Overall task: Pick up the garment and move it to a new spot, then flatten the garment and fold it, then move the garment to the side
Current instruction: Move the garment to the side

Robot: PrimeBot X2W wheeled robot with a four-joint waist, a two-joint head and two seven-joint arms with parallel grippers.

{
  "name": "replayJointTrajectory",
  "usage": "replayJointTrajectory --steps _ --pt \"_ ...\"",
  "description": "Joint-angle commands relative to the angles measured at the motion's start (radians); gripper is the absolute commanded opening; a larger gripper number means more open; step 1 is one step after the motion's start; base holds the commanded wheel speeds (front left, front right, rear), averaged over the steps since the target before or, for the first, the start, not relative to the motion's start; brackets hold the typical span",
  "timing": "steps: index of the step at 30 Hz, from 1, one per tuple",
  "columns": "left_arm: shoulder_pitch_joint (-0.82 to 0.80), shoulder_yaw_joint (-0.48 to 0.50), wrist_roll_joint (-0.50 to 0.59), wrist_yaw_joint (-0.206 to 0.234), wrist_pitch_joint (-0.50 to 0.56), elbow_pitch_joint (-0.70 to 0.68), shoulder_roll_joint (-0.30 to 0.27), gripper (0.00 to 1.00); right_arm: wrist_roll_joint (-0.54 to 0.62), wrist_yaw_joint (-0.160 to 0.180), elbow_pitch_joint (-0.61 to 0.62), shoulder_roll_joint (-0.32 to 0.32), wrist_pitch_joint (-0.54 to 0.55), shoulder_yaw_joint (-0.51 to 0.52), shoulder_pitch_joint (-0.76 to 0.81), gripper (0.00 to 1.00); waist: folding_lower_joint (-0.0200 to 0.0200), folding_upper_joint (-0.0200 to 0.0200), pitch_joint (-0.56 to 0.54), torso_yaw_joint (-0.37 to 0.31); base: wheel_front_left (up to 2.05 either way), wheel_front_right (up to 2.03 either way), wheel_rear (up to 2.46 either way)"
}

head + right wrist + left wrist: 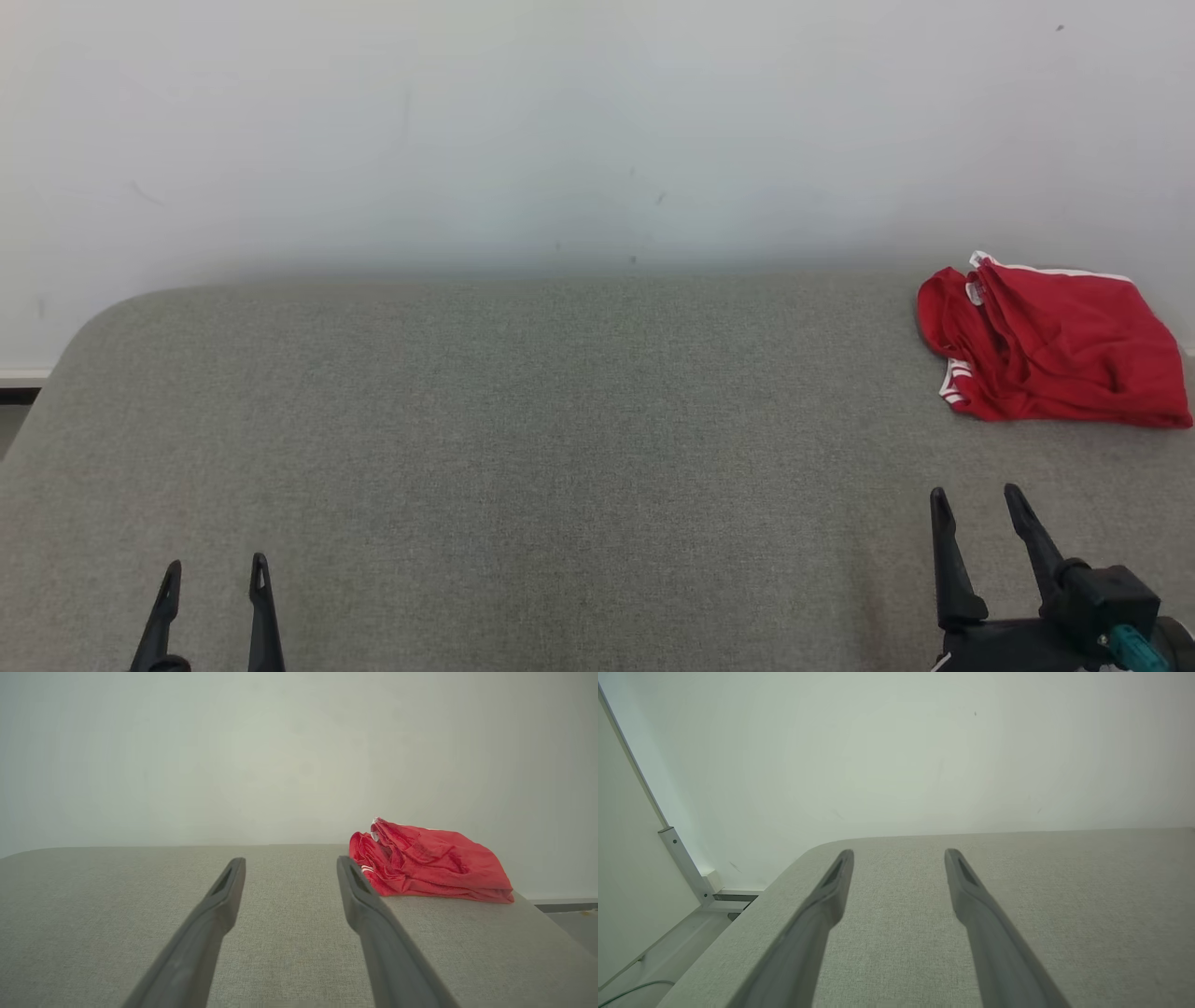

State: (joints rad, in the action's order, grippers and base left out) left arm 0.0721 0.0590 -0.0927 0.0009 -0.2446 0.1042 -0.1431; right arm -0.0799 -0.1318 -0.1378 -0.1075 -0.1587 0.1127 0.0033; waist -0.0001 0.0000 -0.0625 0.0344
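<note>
A crumpled red garment [1050,341] with white trim lies at the far right of the grey fabric-covered table [523,439], close to the back edge. In the right wrist view the garment [430,863] sits ahead and to the right of the fingers. My right gripper [977,499] hovers at the lower right, open, well short of the garment and holding nothing. My left gripper [215,571] stands open at the lower left, far from the garment. In the wrist views both the left gripper [899,854] and the right gripper [289,861] show spread fingers over bare table.
A pale wall [560,131] rises right behind the table. The table's rounded left corner [817,847] drops off to a floor with a white panel and metal post [684,863]. The right edge [551,924] falls away just past the garment.
</note>
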Motion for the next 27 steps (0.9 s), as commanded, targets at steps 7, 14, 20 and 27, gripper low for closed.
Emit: replayJointTrajectory --steps 7,14,20,27 --pt "0.014 -0.017 0.001 -0.01 0.026 0.011 -0.018 1.0 0.01 0.003 0.015 0.035 0.005 0.003 0.065 1.0 0.0001 0.0 -0.023 0.003 0.0 0.0 0.0" --pt "0.021 -0.037 -0.001 -0.022 0.062 -0.003 -0.035 1.0 0.012 0.003 0.038 0.048 0.012 -0.009 0.093 1.0 0.0001 0.0 -0.035 -0.001 0.0 0.0 0.0" --pt "0.028 -0.041 -0.007 -0.018 0.08 -0.016 -0.038 1.0 0.01 0.003 0.038 0.052 0.014 -0.006 0.103 1.0 0.0001 0.0 -0.037 -0.005 0.0 0.0 0.0" --pt "0.028 -0.046 -0.022 -0.023 0.078 -0.019 -0.037 1.0 0.018 0.003 0.048 0.054 0.022 -0.009 0.106 1.0 0.0001 0.0 -0.03 -0.004 0.0 0.0 0.0"
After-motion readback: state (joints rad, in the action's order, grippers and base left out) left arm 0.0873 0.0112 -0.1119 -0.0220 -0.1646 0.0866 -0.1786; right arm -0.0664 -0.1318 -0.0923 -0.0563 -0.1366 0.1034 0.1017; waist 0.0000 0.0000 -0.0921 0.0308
